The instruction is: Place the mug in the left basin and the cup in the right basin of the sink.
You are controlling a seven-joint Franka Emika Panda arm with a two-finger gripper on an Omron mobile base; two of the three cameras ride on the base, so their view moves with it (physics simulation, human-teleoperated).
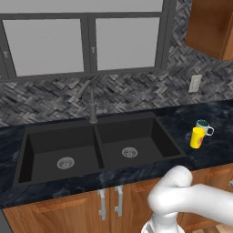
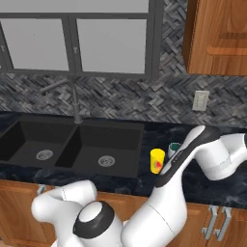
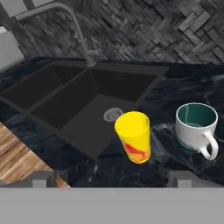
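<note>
I'm seeing the gripper (image 3: 112,178) hanging wide open, cup (image 3: 133,136) just ahead, mug (image 3: 197,127) beside it, both sitting upright and empty on the counter (image 3: 175,87).

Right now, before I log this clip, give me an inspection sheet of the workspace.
Surface: dark marbled counter, dry-looking.
Job's things: yellow cup and mug upright on the counter right of the sink, standing apart; left basin and right basin hold nothing.
Clutter: nothing seen.
Tool: tool open, holding nothing, facing the cup.
Cables: nothing seen.
Surroundings: faucet, window, herringbone backsplash, wall outlet, wood cabinets.
</note>
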